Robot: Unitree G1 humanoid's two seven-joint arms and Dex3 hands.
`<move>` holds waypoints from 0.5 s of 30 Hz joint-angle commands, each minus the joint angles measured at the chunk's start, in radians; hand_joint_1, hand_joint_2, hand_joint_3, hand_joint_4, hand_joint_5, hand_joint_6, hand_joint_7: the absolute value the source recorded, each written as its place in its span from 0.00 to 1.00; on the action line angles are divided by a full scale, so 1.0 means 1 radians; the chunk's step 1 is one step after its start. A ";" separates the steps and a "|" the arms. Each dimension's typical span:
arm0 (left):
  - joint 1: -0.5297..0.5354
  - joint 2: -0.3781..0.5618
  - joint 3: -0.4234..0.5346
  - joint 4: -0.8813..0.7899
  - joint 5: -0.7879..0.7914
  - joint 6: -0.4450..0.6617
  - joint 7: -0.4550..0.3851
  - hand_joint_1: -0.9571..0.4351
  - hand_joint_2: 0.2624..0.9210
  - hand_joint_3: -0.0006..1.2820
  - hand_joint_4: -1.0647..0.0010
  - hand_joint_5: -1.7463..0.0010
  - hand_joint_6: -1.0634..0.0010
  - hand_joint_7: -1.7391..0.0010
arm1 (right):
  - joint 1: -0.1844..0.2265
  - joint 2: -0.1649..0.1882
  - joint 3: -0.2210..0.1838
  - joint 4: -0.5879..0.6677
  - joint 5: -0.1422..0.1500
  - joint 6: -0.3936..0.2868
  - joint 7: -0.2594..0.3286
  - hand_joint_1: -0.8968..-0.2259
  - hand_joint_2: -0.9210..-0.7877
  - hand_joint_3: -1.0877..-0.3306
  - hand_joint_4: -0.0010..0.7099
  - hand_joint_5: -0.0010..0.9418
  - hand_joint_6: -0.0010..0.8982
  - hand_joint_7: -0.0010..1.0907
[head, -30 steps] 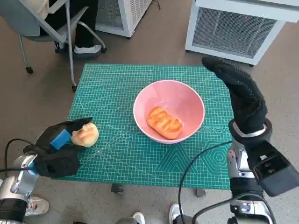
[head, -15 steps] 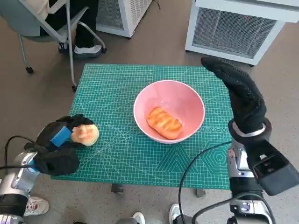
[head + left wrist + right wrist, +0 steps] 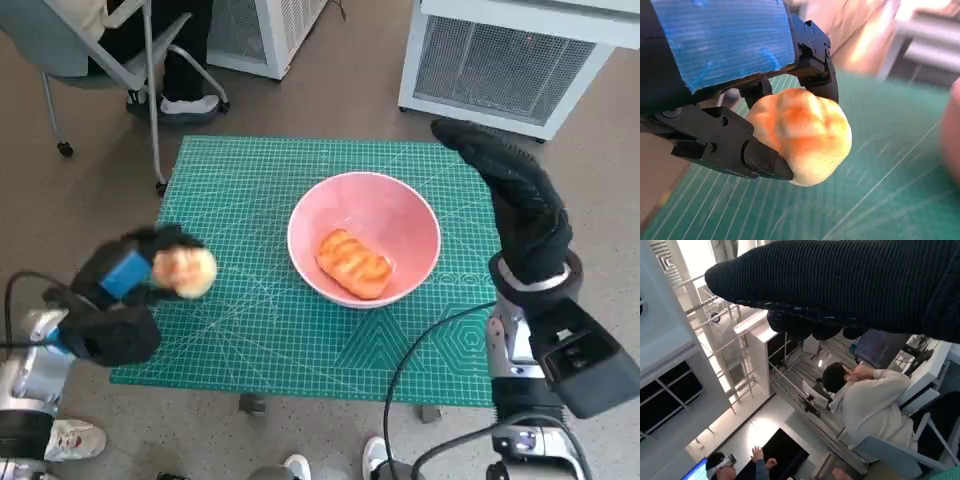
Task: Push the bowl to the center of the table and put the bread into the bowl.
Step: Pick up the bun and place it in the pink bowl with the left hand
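Already lifted: a soft roll in the left hand, one loaf in the bowl

Head view. The pink bowl [image 3: 364, 240] sits near the middle of the green cutting mat [image 3: 250, 330] that covers the counter, with an orange-glazed loaf [image 3: 352, 263] inside it. At the mat's left edge the left hand [image 3: 125, 285] holds a pale round bread roll [image 3: 183, 270]; the blur makes it hard to say whether the roll is clear of the mat. The right hand [image 3: 515, 205] stands upright beside the bowl's right side, apart from it, fingers extended and holding nothing. A seated person's legs [image 3: 185, 50] and a chair show beyond the counter.

Left wrist view. This view shows what the head view cannot: the black fingers [image 3: 762, 160] close around the roll's sides, its domed, lobed top left bare. The roll looks light, soft and easily dented, so a gentle grip across its widest part suits it.

Right wrist view. Only the glove shows as a dark band, with people seated in the room behind; neither bowl nor bread appears.
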 commanded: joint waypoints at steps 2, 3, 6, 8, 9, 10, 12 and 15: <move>-0.078 -0.015 0.023 -0.085 -0.036 0.013 -0.004 0.69 1.00 0.14 0.53 0.22 0.46 0.29 | -0.004 -0.007 -0.006 0.020 0.004 -0.003 0.014 0.39 0.00 0.30 0.00 0.56 0.00 0.68; -0.090 -0.020 0.021 -0.091 -0.038 0.014 -0.003 0.69 1.00 0.14 0.53 0.22 0.46 0.29 | -0.005 -0.007 -0.007 0.022 0.003 -0.003 0.015 0.39 0.00 0.30 0.00 0.56 0.00 0.68; -0.143 -0.045 0.010 -0.107 -0.038 0.024 -0.002 0.69 1.00 0.13 0.52 0.23 0.46 0.29 | -0.007 -0.007 -0.007 0.023 0.001 -0.005 0.015 0.39 0.00 0.30 0.00 0.56 0.00 0.68; -0.180 -0.065 -0.001 -0.114 -0.033 0.030 -0.002 0.69 1.00 0.13 0.52 0.23 0.45 0.30 | -0.008 -0.007 -0.007 0.026 0.001 -0.006 0.016 0.39 0.00 0.30 0.00 0.56 0.00 0.68; -0.195 -0.073 -0.006 -0.116 -0.030 0.032 -0.001 0.69 1.00 0.13 0.52 0.23 0.45 0.29 | -0.008 -0.007 -0.007 0.028 0.001 -0.007 0.016 0.39 0.00 0.30 0.00 0.56 0.00 0.68; -0.215 -0.084 -0.015 -0.116 -0.022 0.035 0.001 0.69 1.00 0.13 0.52 0.23 0.45 0.29 | -0.008 -0.008 -0.007 0.029 0.000 -0.008 0.016 0.39 0.00 0.30 0.00 0.56 0.00 0.68; -0.253 -0.105 -0.033 -0.115 -0.006 0.041 0.002 0.69 1.00 0.13 0.52 0.24 0.45 0.29 | -0.008 -0.008 -0.006 0.028 -0.001 -0.009 0.016 0.39 0.00 0.31 0.00 0.56 0.00 0.68; -0.310 -0.134 -0.062 -0.106 0.017 0.052 -0.001 0.69 1.00 0.13 0.52 0.24 0.45 0.28 | -0.008 -0.008 -0.005 0.029 0.000 -0.011 0.018 0.39 0.00 0.31 0.00 0.57 0.00 0.68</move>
